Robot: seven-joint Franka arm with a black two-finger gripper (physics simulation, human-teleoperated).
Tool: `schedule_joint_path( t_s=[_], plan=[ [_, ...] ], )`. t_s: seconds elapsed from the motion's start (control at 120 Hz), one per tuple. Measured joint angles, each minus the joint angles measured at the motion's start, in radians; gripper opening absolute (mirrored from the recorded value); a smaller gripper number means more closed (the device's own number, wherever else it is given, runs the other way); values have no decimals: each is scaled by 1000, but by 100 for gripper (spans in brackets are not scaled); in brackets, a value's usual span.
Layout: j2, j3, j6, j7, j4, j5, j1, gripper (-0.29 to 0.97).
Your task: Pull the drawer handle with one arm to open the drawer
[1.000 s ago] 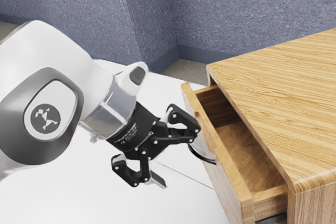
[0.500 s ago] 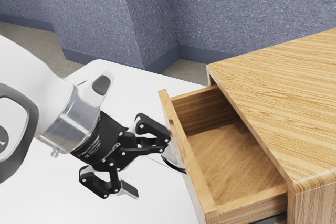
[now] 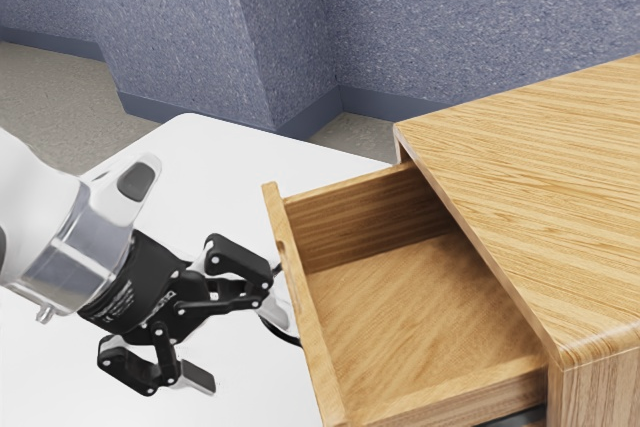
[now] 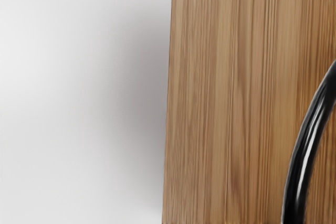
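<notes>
Since a second ago your drawer (image 3: 352, 215) has slid a good way out toward the exterior view's left, and the gripper (image 3: 233, 340) has backed off the same way with it, so the arm now sits lower and further left.

Exterior view first: the drawer stands wide open, sticking out of the wooden cabinet (image 3: 530, 177) over the white table (image 3: 210, 162), and you can look straight down onto its bare wooden floor. The black handle (image 3: 283, 330) curves off the drawer's front panel, on the side facing the arm. Your gripper is right at that front, fingers (image 3: 240, 259) spread wide, not clamped. The upper one sits just beside the handle and the lower one hangs well apart from it, nearer the camera. Whether the upper finger actually touches the handle, you can't tell from here.

Wrist view: you're staring at the drawer's front panel (image 4: 231, 103) up close, grain running straight up and down it. The glossy black handle (image 4: 310, 145) arcs over the panel near the hand, and the white table (image 4: 79, 103) lies past the panel's edge
</notes>
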Motion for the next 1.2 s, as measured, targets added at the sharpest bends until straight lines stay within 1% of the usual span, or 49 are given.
schedule_joint_path(
  t_s=[0.133,0.483,0.633,0.867,1.05,1.2],
  plan=[
    [-19,22,-2,0,-21,21,-20,67],
    [-60,114,-10,-1,-66,96,-61,67],
    [-96,137,-24,-4,-79,121,-67,67],
    [-114,163,-36,-7,-110,162,-97,67],
    [-137,235,-43,-9,-132,213,-127,67],
    [-144,252,-46,-10,-147,243,-140,67]
  ],
)
